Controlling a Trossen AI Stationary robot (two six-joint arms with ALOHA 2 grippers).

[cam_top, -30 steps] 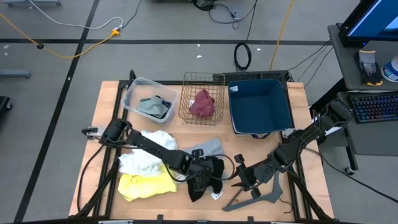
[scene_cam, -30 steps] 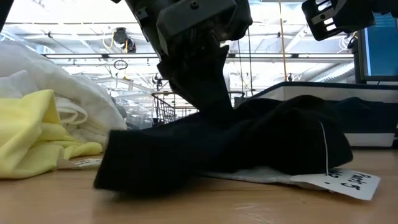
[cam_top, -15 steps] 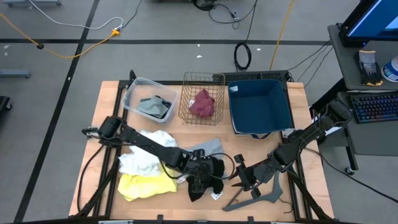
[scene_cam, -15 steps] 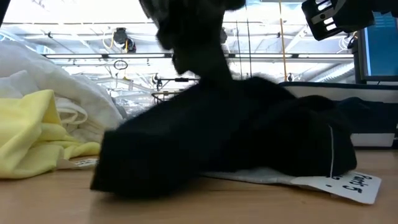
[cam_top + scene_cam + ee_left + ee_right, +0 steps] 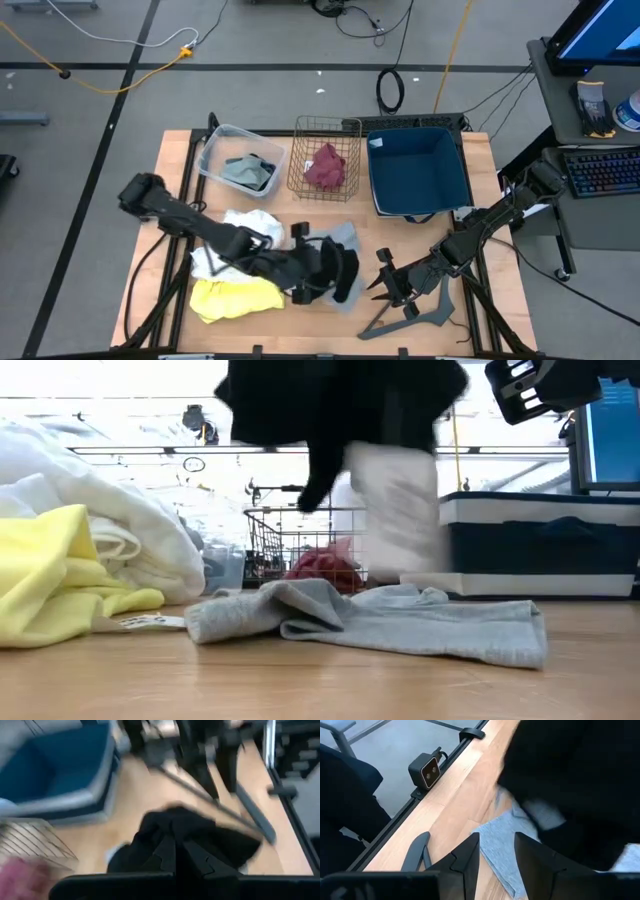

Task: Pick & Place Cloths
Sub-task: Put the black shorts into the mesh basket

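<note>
Along the far edge of the counter (image 5: 175, 165) the wire basket (image 5: 324, 160) stands in the middle. The clear tub (image 5: 238, 160) is left of this basket, the bin (image 5: 418, 170) right of it. The clothes hanger (image 5: 410, 315) lies near the front edge, well before the basket.

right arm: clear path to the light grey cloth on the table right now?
Probably yes. The right gripper sits open beside the light grey cloth, with bare table between. The black cloth held by the left gripper hangs above it, though.

I am showing two dark, jointed arms with black cables trailing beside them; my right claw (image 5: 381, 285) is ending in blunt, angular black fingers (image 5: 465, 857).
</note>
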